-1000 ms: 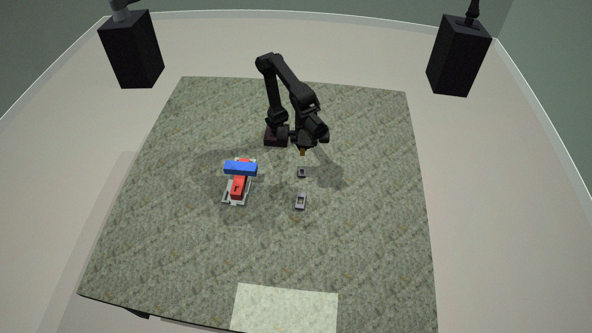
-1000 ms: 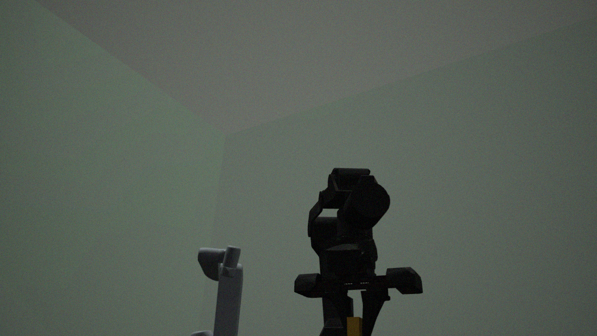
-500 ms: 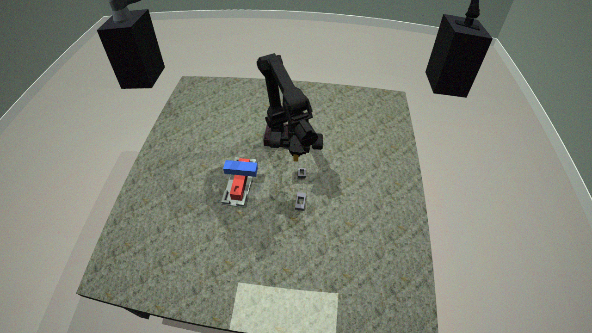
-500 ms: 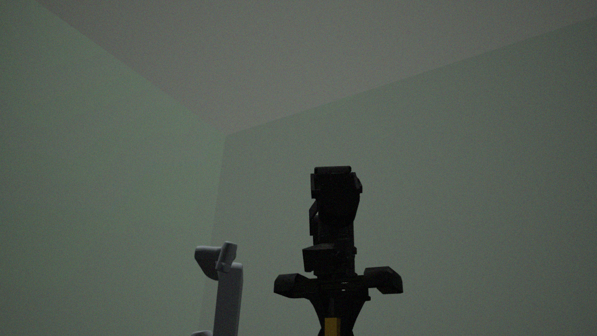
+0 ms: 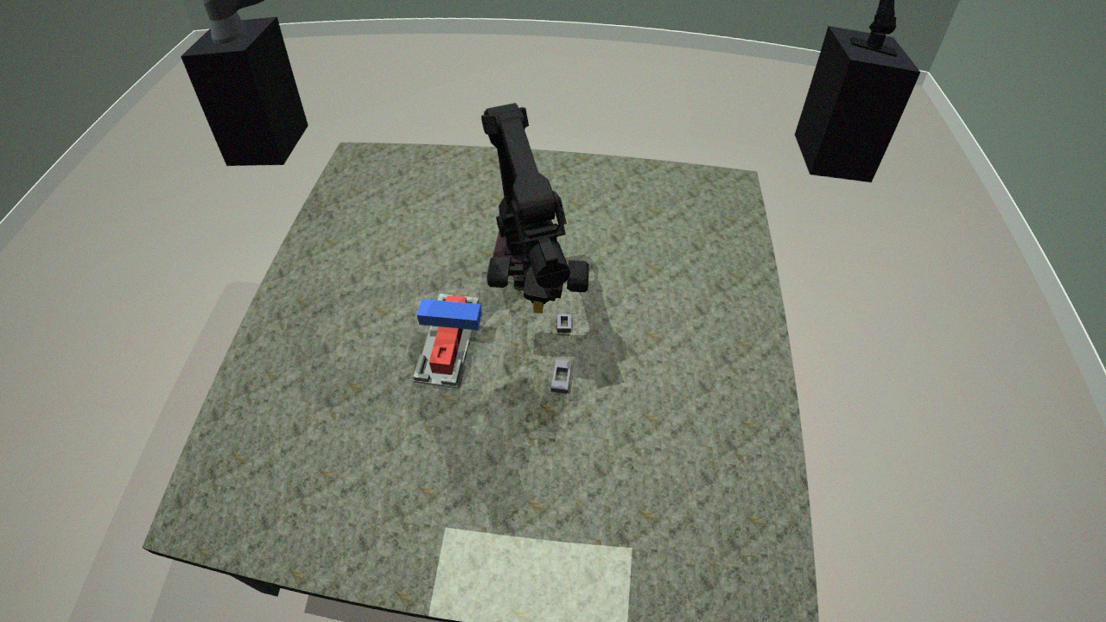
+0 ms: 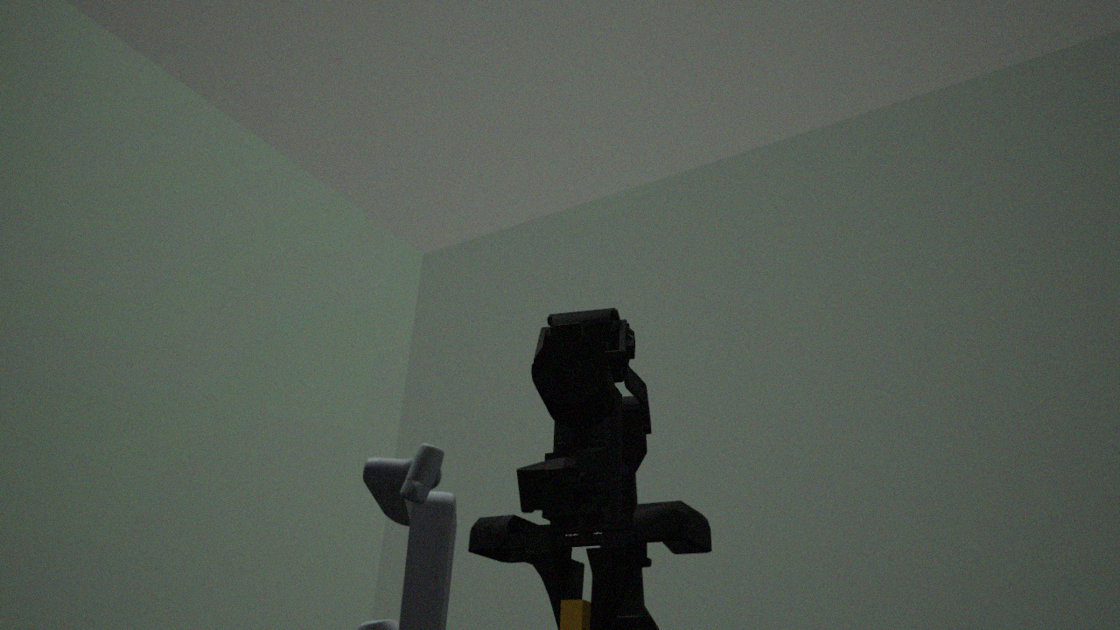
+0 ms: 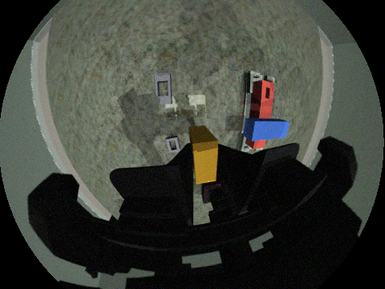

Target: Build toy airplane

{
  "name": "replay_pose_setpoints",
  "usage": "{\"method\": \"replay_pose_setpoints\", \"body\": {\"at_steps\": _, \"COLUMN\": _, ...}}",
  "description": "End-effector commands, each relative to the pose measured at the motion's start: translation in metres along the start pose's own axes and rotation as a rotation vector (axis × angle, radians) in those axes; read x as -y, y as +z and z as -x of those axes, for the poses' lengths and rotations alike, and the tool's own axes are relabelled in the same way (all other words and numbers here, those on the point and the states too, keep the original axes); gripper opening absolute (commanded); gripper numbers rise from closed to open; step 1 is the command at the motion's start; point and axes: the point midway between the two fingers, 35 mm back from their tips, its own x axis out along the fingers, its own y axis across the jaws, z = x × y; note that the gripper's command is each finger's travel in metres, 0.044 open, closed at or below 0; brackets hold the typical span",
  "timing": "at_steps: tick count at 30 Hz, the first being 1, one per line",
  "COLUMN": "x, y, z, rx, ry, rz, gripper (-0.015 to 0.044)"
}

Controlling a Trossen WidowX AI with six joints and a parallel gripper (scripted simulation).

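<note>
My gripper [image 5: 541,296] [image 7: 198,145] is shut on the orange tail fin [image 5: 537,307] [image 6: 575,614] [image 7: 205,166] and holds it above the table, right of the jig in the top view. The red fuselage [image 5: 450,339] [image 7: 261,107] lies in the pale jig cradle [image 5: 449,380] and looks flat. The blue wing [image 5: 449,314] [image 7: 266,129] lies across the top of the fuselage; its tab is hidden. The dark rectangular tail socket [image 5: 442,352] [image 7: 267,92] is open and empty. In the exterior view the fin's lower part is cut off by the frame.
A small grey hollow holder [image 5: 559,323] [image 7: 172,151] and a larger one [image 5: 561,386] [image 7: 163,75] stand on the table, right of the jig in the top view. A pale rectangle [image 5: 533,576] lies at the table's near edge. Black pedestals [image 5: 247,100] [image 5: 854,116] stand beyond the table.
</note>
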Motion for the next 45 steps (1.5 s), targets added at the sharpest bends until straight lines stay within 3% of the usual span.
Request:
{"method": "replay_pose_setpoints", "body": {"at_steps": 1, "x": 0.006, "y": 0.006, "z": -0.002, "rx": -0.001, "ry": -0.001, "rz": 0.001, "gripper": 0.0}}
{"method": "replay_pose_setpoints", "body": {"at_steps": 45, "x": 0.114, "y": 0.058, "z": -0.024, "rx": -0.001, "ry": -0.007, "rz": -0.024, "gripper": 0.0}}
